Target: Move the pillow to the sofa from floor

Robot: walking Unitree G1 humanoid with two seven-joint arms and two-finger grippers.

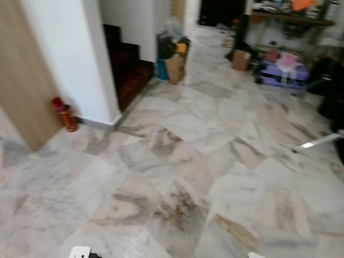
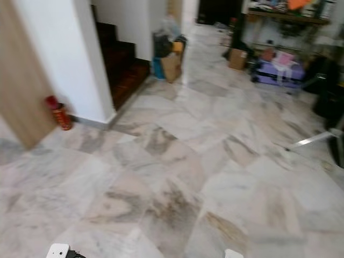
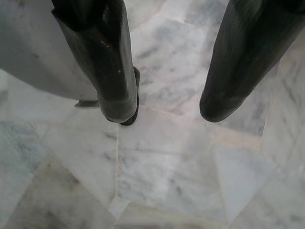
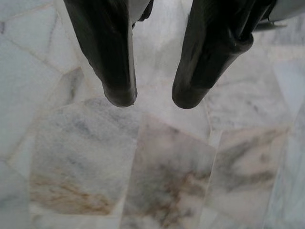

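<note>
From the head, the marble floor (image 1: 177,177) spreads out from a white wall (image 1: 70,59), with dark stairs (image 1: 126,67) behind the wall and a red bottle (image 1: 64,114) at its foot. The left end effector (image 3: 164,107) hangs open and empty over pale tiles. The right end effector (image 4: 152,98) hangs open too, over a brown-veined tile. I cannot tell where the pillow is.

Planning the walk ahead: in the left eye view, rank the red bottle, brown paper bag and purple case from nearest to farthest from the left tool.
1. Red bottle, left, by the white wall.
2. Brown paper bag, beyond the stairs.
3. Purple case, far right.
</note>
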